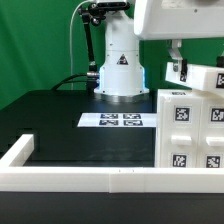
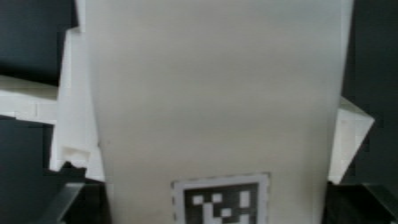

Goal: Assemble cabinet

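Note:
The cabinet [image 1: 192, 120], a large white box with several black-and-white tags on its face, stands at the exterior view's right, just behind the front rail. My gripper [image 1: 176, 68] holds a separate white top piece, tilted, just above it. In the wrist view a broad white panel of this top piece fills the frame, with one tag [image 2: 221, 202] near my gripper [image 2: 217, 205]. The dark fingers [image 2: 50, 205] sit against both sides of the panel, closed on it. A smaller white part [image 2: 68, 110] juts out beside the panel.
The marker board [image 1: 118, 121] lies flat on the black table in front of the robot base [image 1: 120, 70]. A long low white border rail [image 1: 90, 178] runs along the front and turns back at the exterior view's left [image 1: 18, 152].

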`<state>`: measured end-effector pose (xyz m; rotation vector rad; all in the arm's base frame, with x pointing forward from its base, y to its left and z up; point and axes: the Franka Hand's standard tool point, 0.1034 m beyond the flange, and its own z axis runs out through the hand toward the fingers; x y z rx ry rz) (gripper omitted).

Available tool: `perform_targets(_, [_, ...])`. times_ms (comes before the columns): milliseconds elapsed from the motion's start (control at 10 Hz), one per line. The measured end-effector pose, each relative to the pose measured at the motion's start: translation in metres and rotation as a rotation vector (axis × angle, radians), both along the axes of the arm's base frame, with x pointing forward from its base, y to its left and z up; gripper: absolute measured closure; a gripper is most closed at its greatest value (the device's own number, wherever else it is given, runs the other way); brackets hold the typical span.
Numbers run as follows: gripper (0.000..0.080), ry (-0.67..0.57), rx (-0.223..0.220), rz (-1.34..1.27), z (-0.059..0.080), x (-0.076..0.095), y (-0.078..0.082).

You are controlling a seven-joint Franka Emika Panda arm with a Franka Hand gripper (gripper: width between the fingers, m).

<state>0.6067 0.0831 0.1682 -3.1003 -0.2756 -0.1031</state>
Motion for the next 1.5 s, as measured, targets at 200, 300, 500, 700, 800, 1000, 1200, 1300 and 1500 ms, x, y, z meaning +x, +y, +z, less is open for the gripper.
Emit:
perform_targets(200, [0.0246,0.009,0.018,-0.257,-0.0006,-0.0002,0.0006])
perform_targets(300, [0.0246,0.017,0.033,-0.390,-0.0018,-0.0007,0.0013])
perform_targets(500, [0.0246,0.023,0.044,-0.528,-0.0019,-0.0008,0.0018])
perform_targets(700, [0.0246,0.030,0.056,-0.709,-0.0019,-0.0007,0.0018])
perform_targets(800, [0.0246,0.027,0.067,-0.797,-0.0019,0.0004,0.0021])
perform_targets(1000, [0.0246,0.011,0.098,-1.037,-0.0012,0.0032,0.0058])
perform_targets(1200, [0.0246,0.006,0.120,-1.170,-0.0017,0.0056,0.0061])
perform_targets(1300, [0.0246,0.011,0.131,-1.238,-0.0016,0.0068,0.0055])
perform_targets(1500, [0.0246,0.021,0.151,-1.356,-0.0015,0.0076,0.0050])
